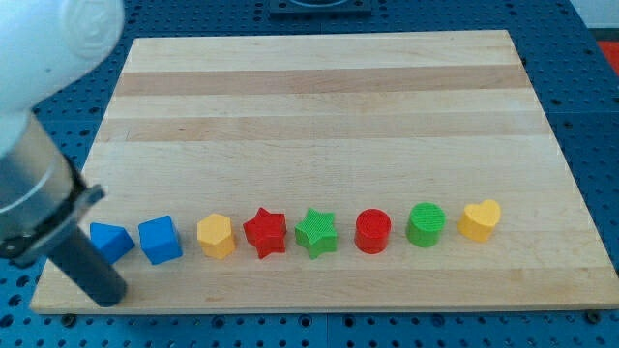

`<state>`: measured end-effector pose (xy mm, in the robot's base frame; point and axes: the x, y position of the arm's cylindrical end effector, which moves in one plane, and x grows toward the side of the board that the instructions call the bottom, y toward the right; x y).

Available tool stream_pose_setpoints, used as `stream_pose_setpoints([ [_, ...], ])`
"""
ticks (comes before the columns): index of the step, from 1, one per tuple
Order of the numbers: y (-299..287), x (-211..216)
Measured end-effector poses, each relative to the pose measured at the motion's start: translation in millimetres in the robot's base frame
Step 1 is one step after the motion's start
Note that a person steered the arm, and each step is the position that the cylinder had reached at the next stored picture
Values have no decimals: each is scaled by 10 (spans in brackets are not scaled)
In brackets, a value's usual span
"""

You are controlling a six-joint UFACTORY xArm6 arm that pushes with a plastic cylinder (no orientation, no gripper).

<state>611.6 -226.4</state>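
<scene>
My tip [109, 294] rests near the board's bottom left corner, just below a blue triangular block [110, 241] and apart from it. To the right runs a row: a blue cube [161, 240], a yellow hexagonal block [216, 235], a red star [265, 232], a green star [315, 232], a red cylinder [372, 231], a green cylinder [427, 224] and a yellow heart [479, 219]. The arm's white and grey body covers the view's left edge.
The wooden board [329, 106] lies on a blue perforated table [590, 116]. The row of blocks sits close to the board's bottom edge.
</scene>
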Motion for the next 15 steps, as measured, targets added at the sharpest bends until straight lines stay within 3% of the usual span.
stream_pose_setpoints([
  [7,-73,-696],
  [10,-363,-769],
  [15,-119,-1667],
])
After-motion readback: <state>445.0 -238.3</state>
